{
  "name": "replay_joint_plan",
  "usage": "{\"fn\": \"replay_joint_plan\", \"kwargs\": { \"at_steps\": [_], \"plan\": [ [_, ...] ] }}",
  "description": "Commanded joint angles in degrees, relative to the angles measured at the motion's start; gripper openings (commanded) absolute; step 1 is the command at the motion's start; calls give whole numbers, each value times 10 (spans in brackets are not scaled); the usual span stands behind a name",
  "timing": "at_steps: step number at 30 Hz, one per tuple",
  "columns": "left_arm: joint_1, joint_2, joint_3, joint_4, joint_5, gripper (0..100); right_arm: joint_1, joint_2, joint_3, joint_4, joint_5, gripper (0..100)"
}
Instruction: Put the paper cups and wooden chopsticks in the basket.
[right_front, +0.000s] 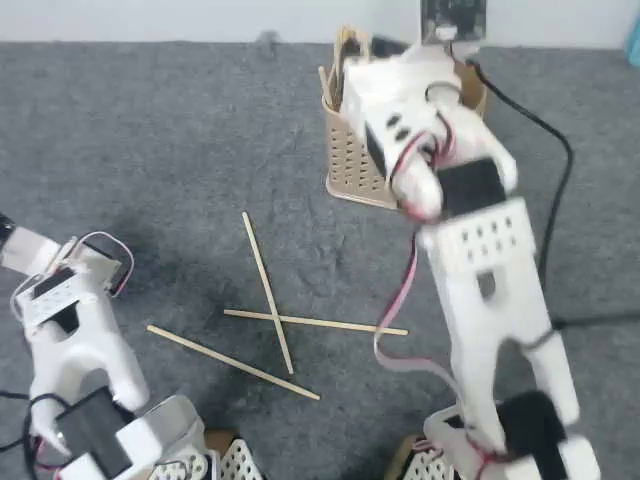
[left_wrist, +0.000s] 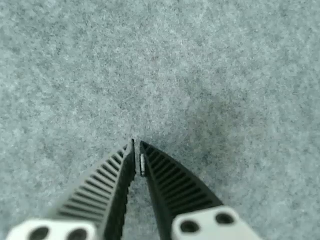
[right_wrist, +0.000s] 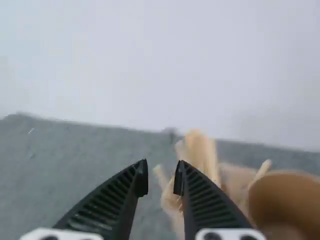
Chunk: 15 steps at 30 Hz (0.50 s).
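**Inspector:** Location of the loose items?

**Recorder:** Three lie flat on the grey worktop (right_front: 150, 130), between the arms. The first chopstick (right_front: 257, 255) has its long axis running from the far side towards the arm bases, slightly slanted. The second chopstick (right_front: 340, 324) lies almost crosswise and crosses the first. The third chopstick (right_front: 215, 355) lies diagonally, nearest the left arm, and does not cross the other two.

**Inspector:** The basket?

**Recorder:** The basket (right_front: 350, 165) stands upright at the far side, under the right arm. Bundled chopsticks (right_front: 345, 50) stand on end in it, tips up. A brown paper cup (right_wrist: 285, 200) shows beside them, blurred.

**Inspector:** State of the end effectors?

**Recorder:** The right end effector (right_wrist: 160, 180) is above the basket, fingers slightly spread and holding nothing. The left end effector (left_wrist: 137, 145) points down at bare worktop, tips pressed almost together and empty.
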Motion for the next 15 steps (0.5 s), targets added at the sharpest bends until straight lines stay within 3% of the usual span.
{"fn": "replay_joint_plan", "kwargs": {
  "at_steps": [1, 6, 15],
  "plan": [
    [2, -2, -22, 1, -4, 12, -61, -49, -3, 145, -11, 92],
    [0, -2, -22, 1, -4, 12, -145, -25, 53, 204, -11, 91],
    [-50, 5, -35, -8, -1, 12, -161, 102, 199, -33, -7, 93]
  ]
}}
